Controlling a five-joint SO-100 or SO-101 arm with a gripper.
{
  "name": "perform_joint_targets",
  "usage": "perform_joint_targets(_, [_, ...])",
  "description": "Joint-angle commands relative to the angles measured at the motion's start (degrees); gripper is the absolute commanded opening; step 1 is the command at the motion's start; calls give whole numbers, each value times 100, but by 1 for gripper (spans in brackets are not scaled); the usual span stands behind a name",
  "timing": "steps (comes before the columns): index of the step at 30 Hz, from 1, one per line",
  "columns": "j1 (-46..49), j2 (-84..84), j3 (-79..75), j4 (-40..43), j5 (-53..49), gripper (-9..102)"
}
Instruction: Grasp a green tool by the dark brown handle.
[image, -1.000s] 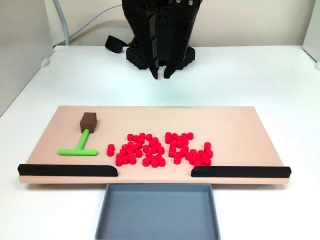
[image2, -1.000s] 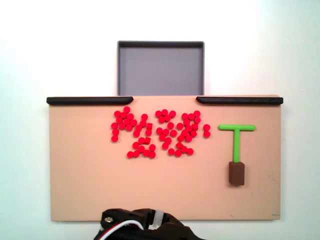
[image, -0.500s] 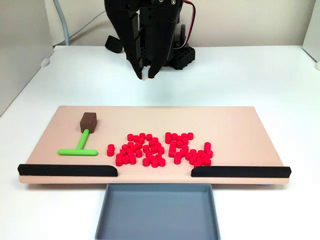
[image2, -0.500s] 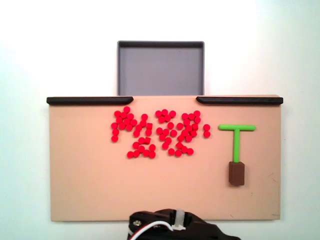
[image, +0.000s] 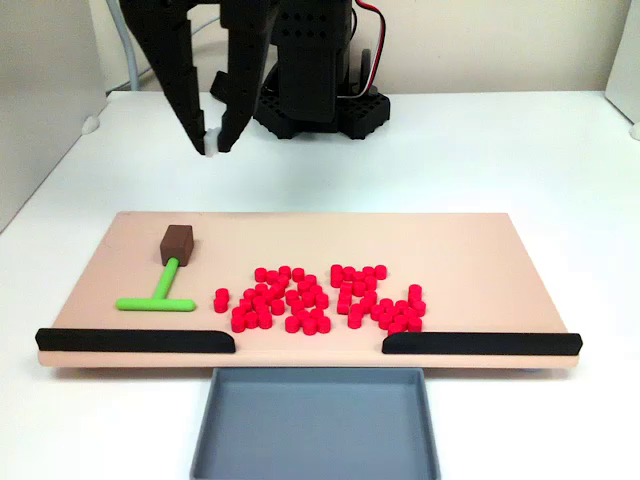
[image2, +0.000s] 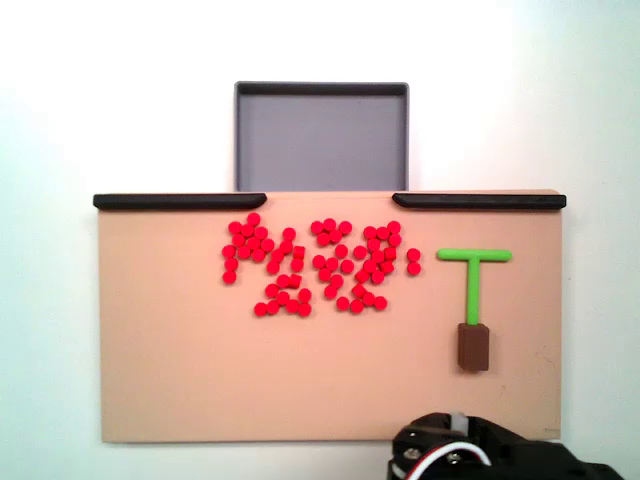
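Hovering pincer (image: 213, 148) shut, well behind dark brown handle (image: 178, 243).

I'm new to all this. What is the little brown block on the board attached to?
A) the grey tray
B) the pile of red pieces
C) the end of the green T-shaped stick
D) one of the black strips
C. The brown block sits fixed on the end of the green T-shaped stick, apart from the red pieces, the black strips and the grey tray.
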Motion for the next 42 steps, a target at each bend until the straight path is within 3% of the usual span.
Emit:
perform_joint_targets(1, [202, -132, -325, -44, -167, 0])
perform_joint_targets(20, [404, -791, -615, -536, -694, 1])
perform_joint_targets(33, [431, -1063, -773, -598, -747, 17])
perform_joint_targets(42, [519, -1169, -773, -756, -1011, 21])
